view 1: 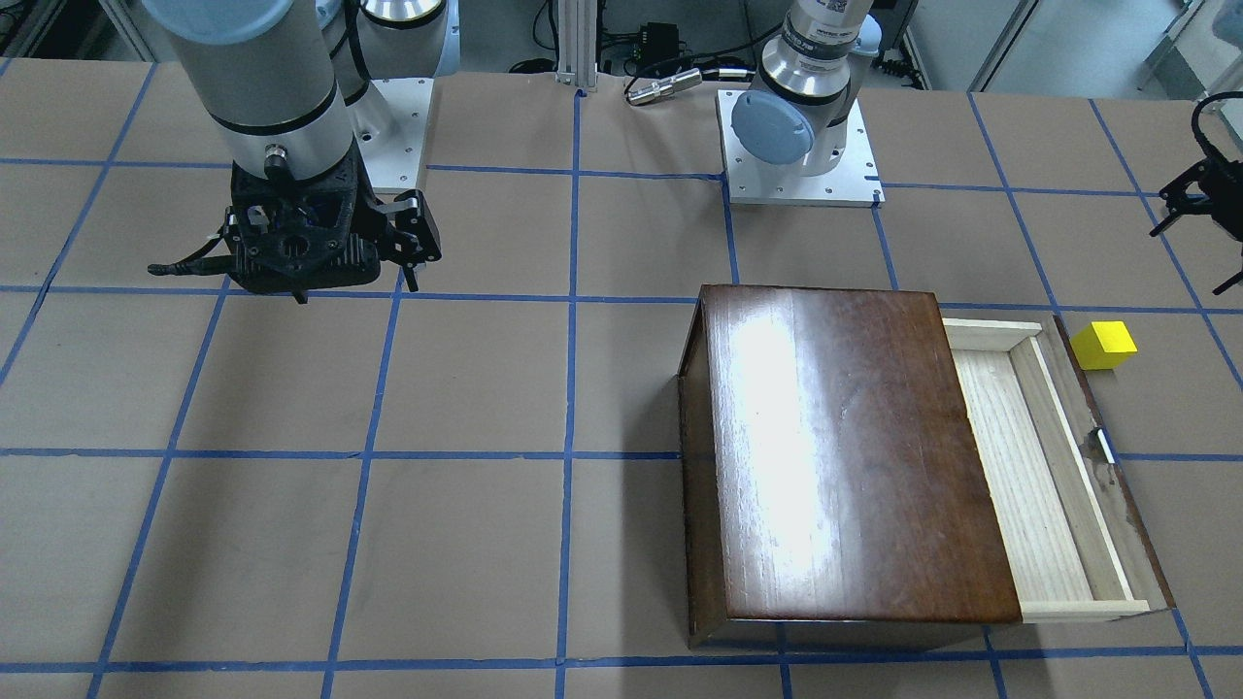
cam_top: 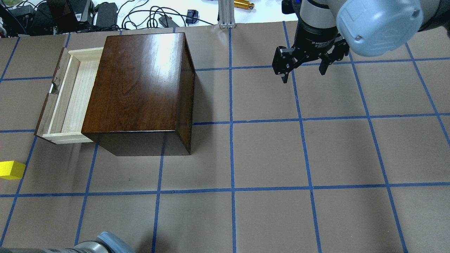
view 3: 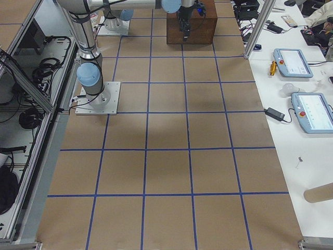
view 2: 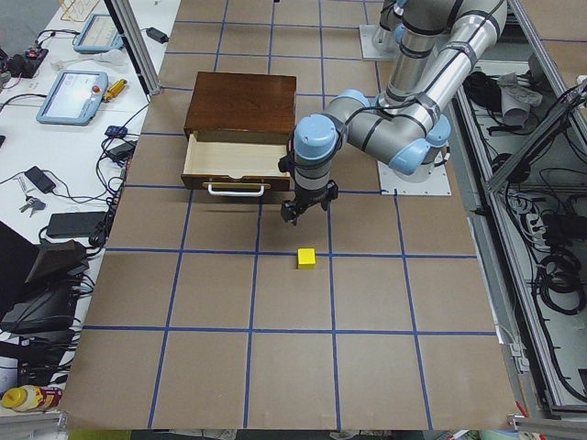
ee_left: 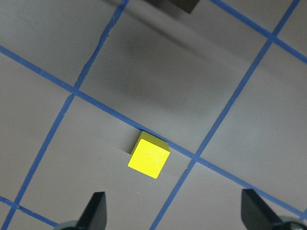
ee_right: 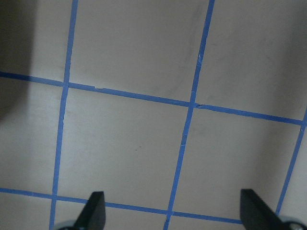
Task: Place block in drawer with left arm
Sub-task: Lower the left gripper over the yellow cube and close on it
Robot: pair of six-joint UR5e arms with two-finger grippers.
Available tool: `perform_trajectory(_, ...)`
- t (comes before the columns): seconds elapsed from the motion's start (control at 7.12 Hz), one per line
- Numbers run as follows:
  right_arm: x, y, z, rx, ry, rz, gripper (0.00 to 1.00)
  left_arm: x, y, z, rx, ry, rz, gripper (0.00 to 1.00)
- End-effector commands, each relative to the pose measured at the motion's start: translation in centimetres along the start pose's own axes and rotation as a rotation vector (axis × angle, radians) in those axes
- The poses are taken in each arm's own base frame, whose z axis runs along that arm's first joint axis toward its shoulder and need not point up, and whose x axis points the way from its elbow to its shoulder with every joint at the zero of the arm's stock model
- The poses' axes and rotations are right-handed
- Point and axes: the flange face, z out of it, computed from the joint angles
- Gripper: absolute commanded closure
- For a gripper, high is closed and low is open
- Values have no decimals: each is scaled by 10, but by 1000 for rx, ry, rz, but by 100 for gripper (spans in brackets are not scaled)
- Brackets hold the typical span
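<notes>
A: Far left first. Where's the block?
B: Block point(cam_top: 12, 169) sits on the table point(cam_top: 267, 154) at the overhead's left edge. It's nearer the robot than the drawer point(cam_top: 72, 96) and apart from it. Its right edge is right on a blue tape line point(ee_left: 105, 108).
A: Left gripper?
B: Left gripper point(ee_left: 176, 213) hovers above the block with fingers spread wide and nothing between them. No contact.
A: So the step is reach and grasp. Tips?
B: In the wrist view the block lies ahead of the fingertips and a bit left of centre, turned against the closing line. I'd shift over it, twist the wrist until the pads face two flat sides, then drop straight down. Clamp on a corner and it'll likely spin out.
A: Next over, the drawer?
B: Pulled out, pale floor showing, dark front panel on the block's side. Part of the tray sits under the cabinet point(cam_top: 140, 84) top, so I'd let go low over the exposed strip.
A: Far right?
B: Right gripper point(cam_top: 303, 74) hangs over the table, well apart from everything, fingers parted, holding nothing. No part in this step, I'd say.
</notes>
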Motion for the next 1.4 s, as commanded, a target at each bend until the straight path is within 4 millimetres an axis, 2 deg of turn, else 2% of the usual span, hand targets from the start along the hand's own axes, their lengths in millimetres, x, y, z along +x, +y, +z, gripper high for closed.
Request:
perform_trajectory(0.0, 0, 0, 0, 0, 0, 0, 0, 4, 8, 51, 16, 21, 179, 0)
perform_trajectory(0.42, 0, 0, 0, 0, 0, 0, 0, -14, 18, 97, 22, 24, 342, 0)
perform_trajectory(0.7, 0, 0, 0, 0, 0, 0, 0, -19, 21, 117, 31, 35, 372, 0)
perform_trajectory(0.98, 0, 0, 0, 0, 0, 0, 0, -11, 36, 146, 12, 9, 361, 0)
perform_trajectory(1.26, 0, 0, 0, 0, 0, -1, 0, -2, 34, 166, 14, 5, 368, 0)
